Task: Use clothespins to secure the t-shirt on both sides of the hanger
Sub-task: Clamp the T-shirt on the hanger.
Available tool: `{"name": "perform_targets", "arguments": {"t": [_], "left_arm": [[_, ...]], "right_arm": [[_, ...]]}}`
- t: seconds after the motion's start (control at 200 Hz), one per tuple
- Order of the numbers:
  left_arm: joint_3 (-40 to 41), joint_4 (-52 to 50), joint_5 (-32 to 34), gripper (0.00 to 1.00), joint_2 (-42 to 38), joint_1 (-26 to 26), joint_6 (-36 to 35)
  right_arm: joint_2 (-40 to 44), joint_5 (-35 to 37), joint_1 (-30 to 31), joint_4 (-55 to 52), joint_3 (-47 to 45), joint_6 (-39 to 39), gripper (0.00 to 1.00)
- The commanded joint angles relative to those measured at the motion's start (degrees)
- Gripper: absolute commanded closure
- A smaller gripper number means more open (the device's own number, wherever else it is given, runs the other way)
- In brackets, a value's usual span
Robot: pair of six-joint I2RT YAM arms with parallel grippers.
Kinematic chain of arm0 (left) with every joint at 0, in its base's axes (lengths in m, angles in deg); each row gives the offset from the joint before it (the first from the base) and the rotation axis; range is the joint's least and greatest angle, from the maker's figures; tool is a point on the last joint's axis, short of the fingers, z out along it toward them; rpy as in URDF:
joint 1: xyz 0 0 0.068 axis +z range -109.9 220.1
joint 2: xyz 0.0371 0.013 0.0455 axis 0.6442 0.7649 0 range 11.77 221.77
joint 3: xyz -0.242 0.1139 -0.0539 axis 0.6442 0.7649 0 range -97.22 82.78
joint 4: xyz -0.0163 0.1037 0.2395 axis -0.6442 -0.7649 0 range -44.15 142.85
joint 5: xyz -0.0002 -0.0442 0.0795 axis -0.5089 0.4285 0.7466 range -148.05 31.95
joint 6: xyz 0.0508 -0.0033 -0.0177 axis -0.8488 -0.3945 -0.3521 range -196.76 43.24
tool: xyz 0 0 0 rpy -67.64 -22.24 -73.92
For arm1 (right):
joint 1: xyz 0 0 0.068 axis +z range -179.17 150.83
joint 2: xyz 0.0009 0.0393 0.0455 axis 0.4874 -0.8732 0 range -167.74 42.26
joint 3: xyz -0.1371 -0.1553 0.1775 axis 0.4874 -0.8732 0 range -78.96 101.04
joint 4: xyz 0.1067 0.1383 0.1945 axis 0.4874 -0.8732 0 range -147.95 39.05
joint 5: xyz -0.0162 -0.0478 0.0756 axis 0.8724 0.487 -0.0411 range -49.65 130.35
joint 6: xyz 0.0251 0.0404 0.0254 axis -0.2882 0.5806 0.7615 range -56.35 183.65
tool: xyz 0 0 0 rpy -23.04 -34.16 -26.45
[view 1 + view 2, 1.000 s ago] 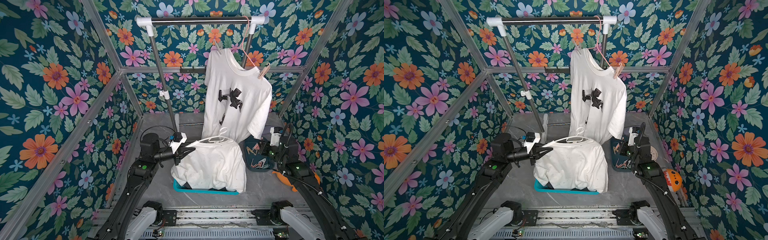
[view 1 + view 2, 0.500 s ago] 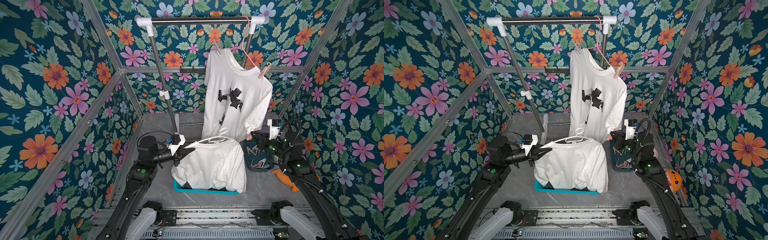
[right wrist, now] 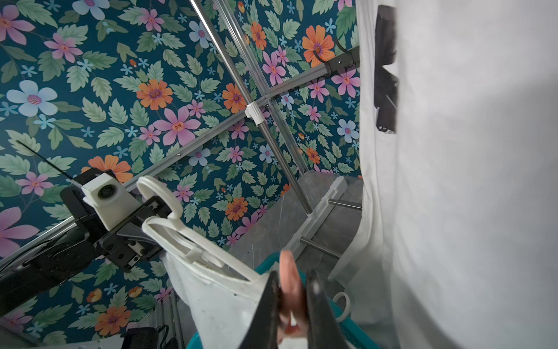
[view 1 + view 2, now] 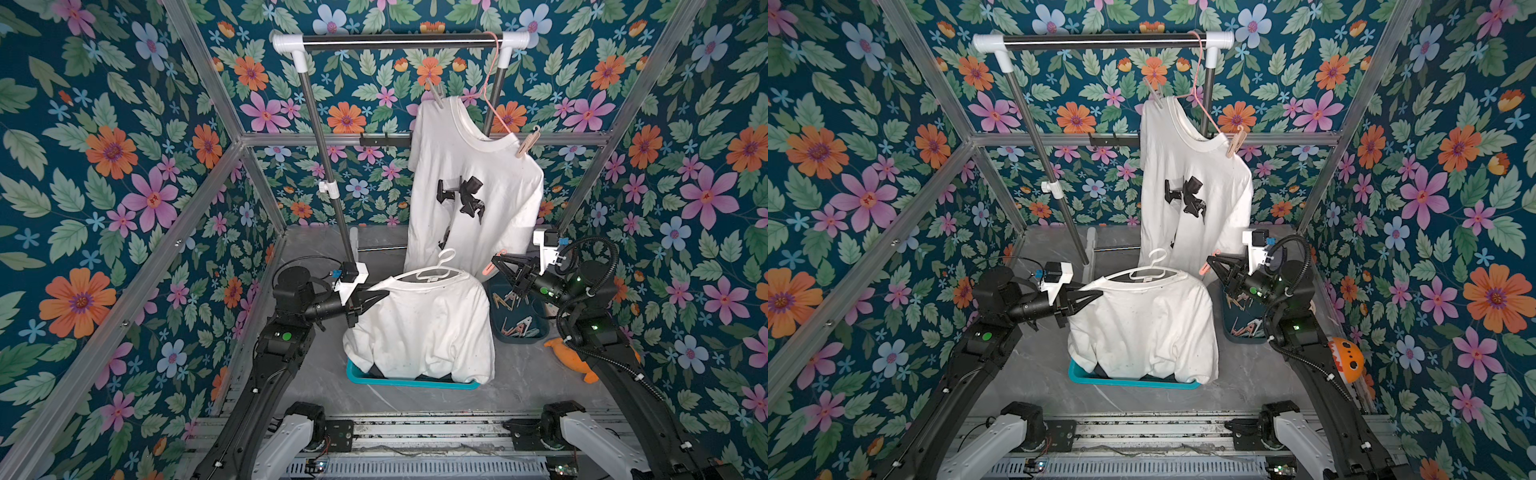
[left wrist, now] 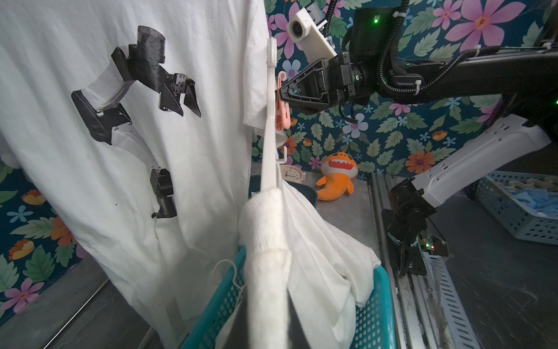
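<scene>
A white t-shirt (image 4: 419,328) (image 4: 1142,328) hangs on a white hanger (image 4: 436,270) (image 4: 1150,268) over a teal basket. My left gripper (image 4: 384,291) (image 4: 1098,294) is shut on the shirt's left shoulder and holds it up; in the left wrist view the cloth (image 5: 265,302) covers the jaws. My right gripper (image 4: 494,262) (image 4: 1210,259) (image 3: 293,273) is shut on a salmon-pink clothespin (image 4: 490,269) (image 3: 290,284). It hovers just beside the shirt's right shoulder, apart from it.
A printed white t-shirt (image 4: 473,199) hangs from the rail (image 4: 399,39), pinned with a beige clothespin (image 4: 525,143) and a grey one (image 4: 436,93). The rack's pole (image 4: 328,174) stands behind my left arm. A dark bin (image 4: 519,328) holds loose clothespins. An orange plush toy (image 4: 573,361) lies at the right.
My right arm has come up out of the bin with the pink clothespin and swung left toward the shirt's right shoulder. The left arm has shifted slightly, still holding the shirt.
</scene>
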Motion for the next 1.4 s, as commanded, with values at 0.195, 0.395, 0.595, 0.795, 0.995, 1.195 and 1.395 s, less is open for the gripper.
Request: {"name": "perform_targets", "arguments": {"t": [0.195,0.395,0.595,0.795,0.995,1.195,1.395], "left_arm": [[-1.61,9.51,-3.42,1.0,0.86,1.77,6.88],[-4.14,9.36,-6.93,1.0,3.12,2.49,8.73],[-6.3,12.03,-11.58,1.0,6.1,4.33,12.67],[-7.97,15.18,-13.14,1.0,7.33,5.92,15.56],[-7.71,19.39,-13.45,1.0,7.52,7.05,18.3],[-8.17,22.57,-14.45,1.0,7.64,7.65,21.6],[-8.13,23.27,-14.85,1.0,7.77,7.85,22.73]], "right_arm": [[-1.74,-7.27,0.05,9.52,0.63,0.78,0.91],[-2.49,-9.77,0.07,11.26,2.65,0.51,0.93],[-2.7,-10.77,-0.19,9.4,5.7,-1.42,0.96],[-5.3,-11.74,-0.9,11.07,7.94,-0.29,0.97],[-8.03,-14.23,-1.61,13.8,10.55,1.71,0.98],[-10.24,-18.2,-2.46,20.19,12.08,6.59,1.0],[-11.78,-21.58,-3.75,27.14,11.22,11.38,1.0]]}}
